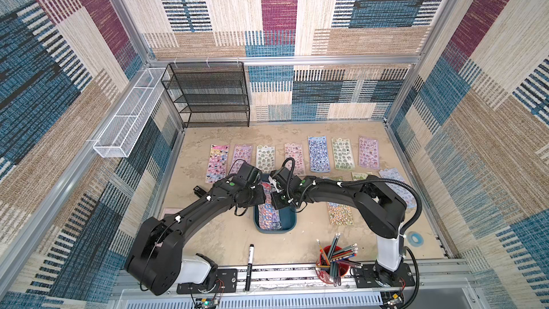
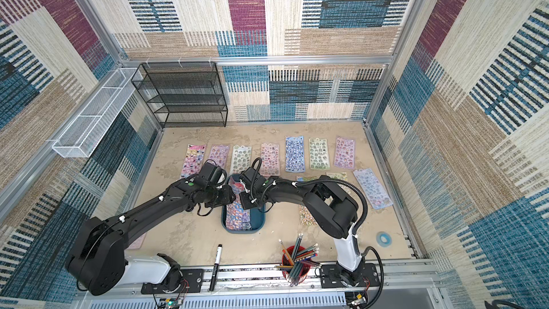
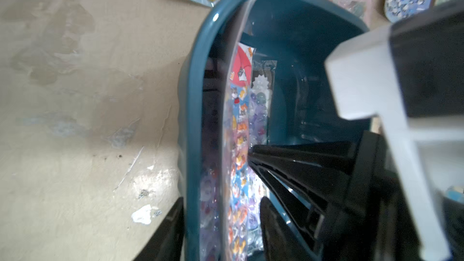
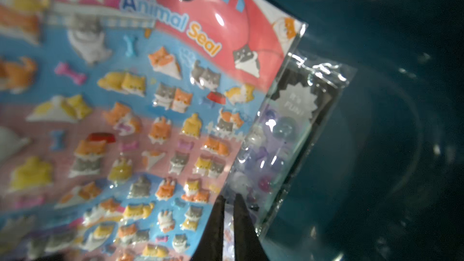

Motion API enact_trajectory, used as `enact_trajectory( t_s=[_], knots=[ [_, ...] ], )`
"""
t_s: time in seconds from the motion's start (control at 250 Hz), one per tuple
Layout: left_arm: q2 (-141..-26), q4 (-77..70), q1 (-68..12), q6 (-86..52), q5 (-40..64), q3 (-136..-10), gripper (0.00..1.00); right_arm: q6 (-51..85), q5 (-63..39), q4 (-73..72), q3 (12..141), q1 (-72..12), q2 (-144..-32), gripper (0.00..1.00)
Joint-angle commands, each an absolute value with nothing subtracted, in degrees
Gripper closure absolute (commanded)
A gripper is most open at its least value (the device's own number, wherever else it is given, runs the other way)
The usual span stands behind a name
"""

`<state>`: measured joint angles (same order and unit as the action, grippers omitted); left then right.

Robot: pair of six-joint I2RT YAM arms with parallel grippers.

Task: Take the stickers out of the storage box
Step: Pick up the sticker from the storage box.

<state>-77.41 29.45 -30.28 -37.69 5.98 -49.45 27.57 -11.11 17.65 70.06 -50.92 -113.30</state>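
Storage box [image 1: 288, 219]: two stickers [image 4: 150, 111] visible, maybe more; seven rowed beyond.

Lit brightly and evenly from above in both top views; only soft, faint shadows on the tabletop [image 1: 225, 242] beneath the arms [image 1: 190, 218]. Sharp throughout, with wide-angle bowing of the frame rails [image 1: 282, 60] toward the edges.

Dimmer in the left wrist view: blurred close up, dark inside the storage box [image 3: 193, 96], small highlight on its rim.

Dim and soft in the right wrist view: white glare spots on the glossy stickers [image 4: 175, 96], blur heaviest farthest from the right hand [image 4: 229, 198].
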Motion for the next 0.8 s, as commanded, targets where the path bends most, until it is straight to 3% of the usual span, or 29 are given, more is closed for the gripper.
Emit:
enact_trajectory(
  t_s=[0.0, 0.512, 0.8],
  knots=[
    [-75.0, 31.5, -30.3, -38.1, 6.3, -50.3, 0.49, 29.5, -12.0, 22.7, 68.5, -51.1, -116.5, 0.87],
    [-64.2, 34.2, -30.3, -41.1, 3.1, -48.8, 0.49, 29.2, -11.0, 24.6, 69.8, -51.1, -117.0, 0.87],
    [-66.0, 32.9, -30.4, -41.6, 5.5, -47.6, 0.53, 29.1, -10.6, 24.7, 69.8, -51.1, -117.1, 0.87]
  ],
)
